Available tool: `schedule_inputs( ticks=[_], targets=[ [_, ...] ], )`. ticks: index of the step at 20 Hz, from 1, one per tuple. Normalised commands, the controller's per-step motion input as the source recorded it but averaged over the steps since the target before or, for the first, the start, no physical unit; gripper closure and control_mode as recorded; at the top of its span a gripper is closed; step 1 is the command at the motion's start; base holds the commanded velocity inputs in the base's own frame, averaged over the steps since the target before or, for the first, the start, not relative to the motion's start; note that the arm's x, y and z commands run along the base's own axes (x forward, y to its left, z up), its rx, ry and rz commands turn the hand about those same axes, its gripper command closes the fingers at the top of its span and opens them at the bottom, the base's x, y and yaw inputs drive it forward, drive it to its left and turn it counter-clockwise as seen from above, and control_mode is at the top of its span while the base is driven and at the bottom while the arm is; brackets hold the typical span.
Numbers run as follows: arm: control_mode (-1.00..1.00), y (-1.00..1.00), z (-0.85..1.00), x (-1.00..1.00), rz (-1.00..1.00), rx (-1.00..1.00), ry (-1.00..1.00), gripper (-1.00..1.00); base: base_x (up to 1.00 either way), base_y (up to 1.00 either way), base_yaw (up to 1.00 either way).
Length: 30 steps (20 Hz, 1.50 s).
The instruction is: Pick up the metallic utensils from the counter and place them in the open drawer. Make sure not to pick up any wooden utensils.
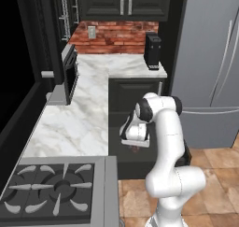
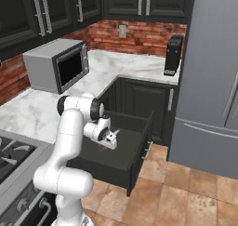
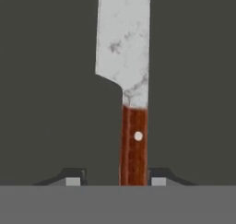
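Observation:
My gripper (image 3: 116,178) hangs low inside the open drawer (image 2: 139,146), a dark charcoal box pulled out from the black cabinets. The metallic utensil, a knife (image 3: 133,140) with a silver-grey blade and reddish-brown handle, points away from the hand over the drawer's dark floor. Its handle lies between my fingertips (image 3: 73,178). The left tip stands clear of it with a gap, and the right tip is right beside it, so the jaws are open. In the base views the gripper (image 1: 135,145) (image 2: 107,143) is down in the drawer with a bit of red handle below it. The counter is in view and the wooden utensils are out of view.
An L-shaped marble worktop (image 1: 88,114) carries a microwave (image 2: 58,64) and a black appliance (image 2: 173,55). A stove (image 1: 51,188) sits near the base. The tall grey fridge (image 2: 209,81) stands to the right, above tiled floor (image 2: 186,192).

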Motion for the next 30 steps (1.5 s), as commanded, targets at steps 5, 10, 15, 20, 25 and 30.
schedule_inputs(
  ticks=[5,10,15,20,25,30],
  targets=[
    [-1.00,-0.70,-0.10,-0.05,0.00,0.00,0.00,-1.00,0.00,0.00,0.00],
    [-1.00,-0.43,0.32,-0.26,0.00,0.02,-0.01,-1.00,0.00,0.00,0.00],
    [-1.00,0.00,1.00,-0.52,-0.01,0.00,-0.05,-1.00,0.00,0.00,0.00],
    [-1.00,0.00,1.00,-0.48,0.00,0.00,0.00,-1.00,0.00,0.00,0.00],
    [-1.00,0.00,1.00,-0.38,0.00,0.00,0.02,-1.00,0.00,0.00,0.00],
    [-1.00,0.00,1.00,-0.16,0.00,0.00,0.02,-1.00,0.00,0.00,0.00]
  ],
)
